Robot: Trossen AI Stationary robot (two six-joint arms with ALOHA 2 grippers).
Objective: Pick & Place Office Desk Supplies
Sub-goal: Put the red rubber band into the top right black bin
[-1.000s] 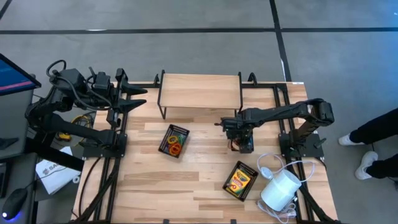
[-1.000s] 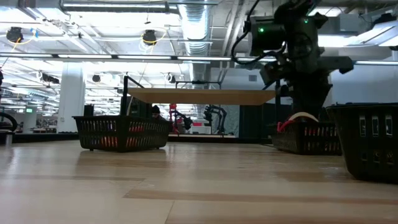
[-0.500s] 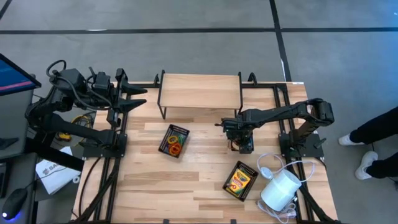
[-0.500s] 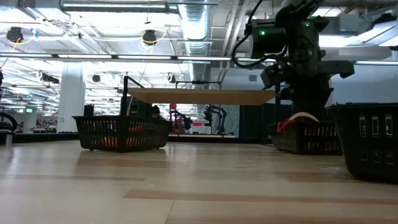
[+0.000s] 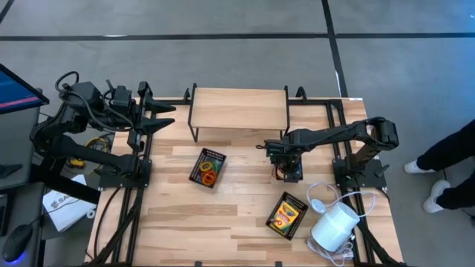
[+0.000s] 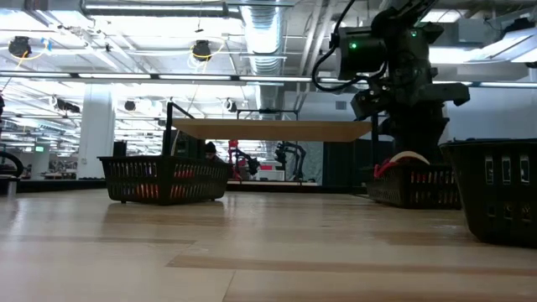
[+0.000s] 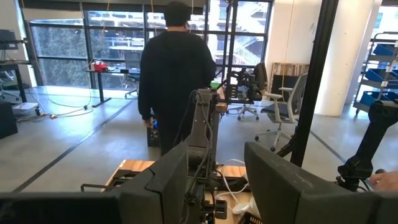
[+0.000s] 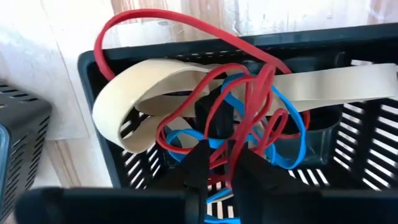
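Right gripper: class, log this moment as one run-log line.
right gripper: down in black mesh tray, fingers narrowly apart around red loop | left gripper: parked at table's back-left corner, open, holding nothing

Bands [image 8: 224, 118] crowd tray [image 8: 99, 74]; apparently little clearance.

Legible Crayola label on the crayon box in view.

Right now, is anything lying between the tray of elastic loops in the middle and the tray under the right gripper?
No: in the high view, only bare tabletop separates the middle tray from the tray under the right gripper.
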